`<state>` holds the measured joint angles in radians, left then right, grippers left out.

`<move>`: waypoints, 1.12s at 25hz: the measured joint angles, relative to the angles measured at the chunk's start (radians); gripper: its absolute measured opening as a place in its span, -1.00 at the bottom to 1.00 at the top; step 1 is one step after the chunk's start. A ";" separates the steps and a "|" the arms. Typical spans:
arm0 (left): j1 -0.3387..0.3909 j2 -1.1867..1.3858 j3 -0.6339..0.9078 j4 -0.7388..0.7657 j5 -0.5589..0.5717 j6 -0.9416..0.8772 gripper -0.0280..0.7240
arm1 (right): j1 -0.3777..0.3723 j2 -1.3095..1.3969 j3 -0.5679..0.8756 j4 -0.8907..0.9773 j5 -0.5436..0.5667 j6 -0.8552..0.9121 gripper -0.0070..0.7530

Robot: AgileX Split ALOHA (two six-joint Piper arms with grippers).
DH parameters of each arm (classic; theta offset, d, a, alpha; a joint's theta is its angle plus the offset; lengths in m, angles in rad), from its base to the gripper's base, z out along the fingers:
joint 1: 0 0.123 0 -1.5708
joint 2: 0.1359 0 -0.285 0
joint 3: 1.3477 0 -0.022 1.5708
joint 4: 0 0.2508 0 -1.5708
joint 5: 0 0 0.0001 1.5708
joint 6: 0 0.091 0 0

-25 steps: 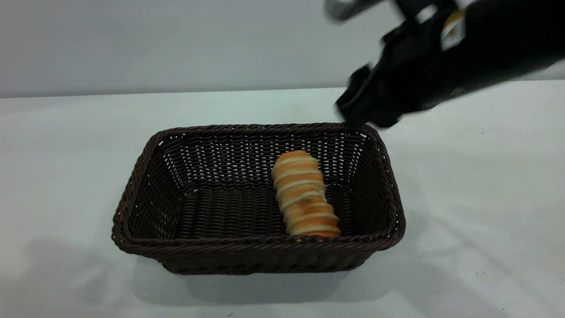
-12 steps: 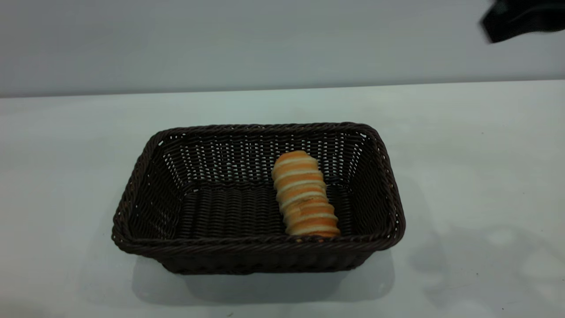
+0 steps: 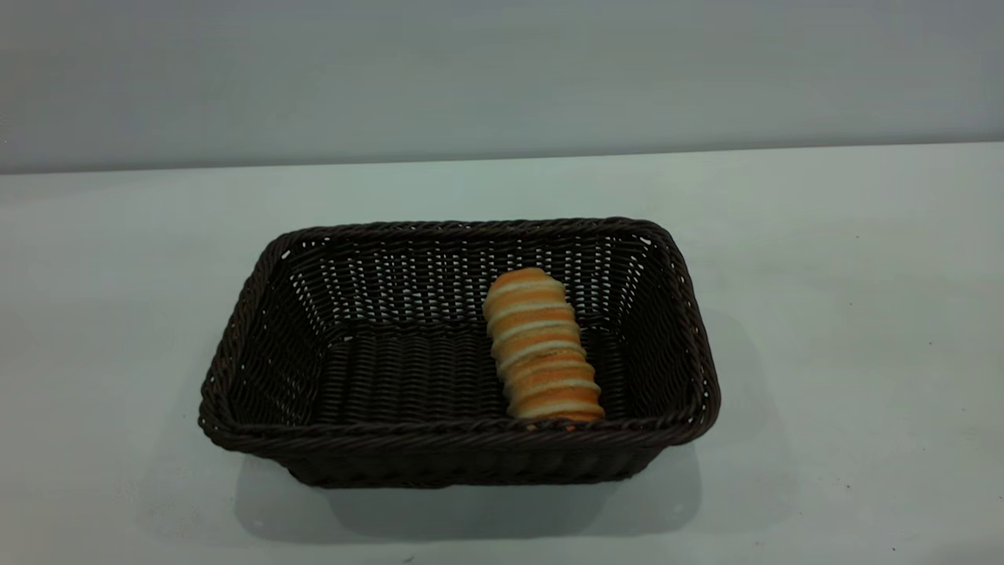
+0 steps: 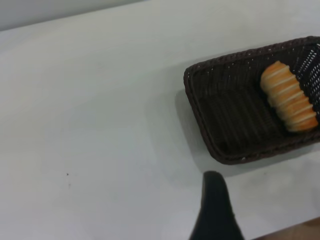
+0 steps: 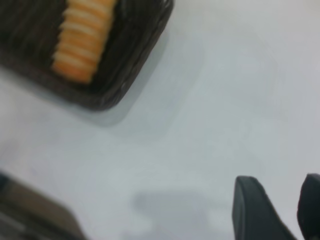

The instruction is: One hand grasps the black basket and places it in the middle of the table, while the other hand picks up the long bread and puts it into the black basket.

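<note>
We're seeing the long bread (image 3: 541, 345) lying in the black basket (image 3: 259, 290), mid table (image 3: 847, 314). Right gripper (image 5: 280, 212) is hovering over bare table, fingers slightly apart, holding nothing. Left gripper (image 4: 216, 210): one finger showing, opening can't tell.

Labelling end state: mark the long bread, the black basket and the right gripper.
long bread (image 3: 541, 345), exterior view, middle of its striped top.
black basket (image 3: 439, 433), exterior view, near braided rim.
right gripper (image 5: 280, 212), right wrist view, between its fingertips.
</note>
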<state>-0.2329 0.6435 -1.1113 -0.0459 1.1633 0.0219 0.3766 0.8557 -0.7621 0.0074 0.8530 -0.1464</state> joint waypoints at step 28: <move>0.000 -0.521 0.559 -0.002 0.000 0.056 0.63 | 0.000 -0.709 0.273 0.094 0.287 0.020 -0.41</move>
<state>-0.2329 0.1225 -0.5524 -0.0480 1.1635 0.0784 0.3766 0.1463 -0.4896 0.1012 1.1397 -0.1268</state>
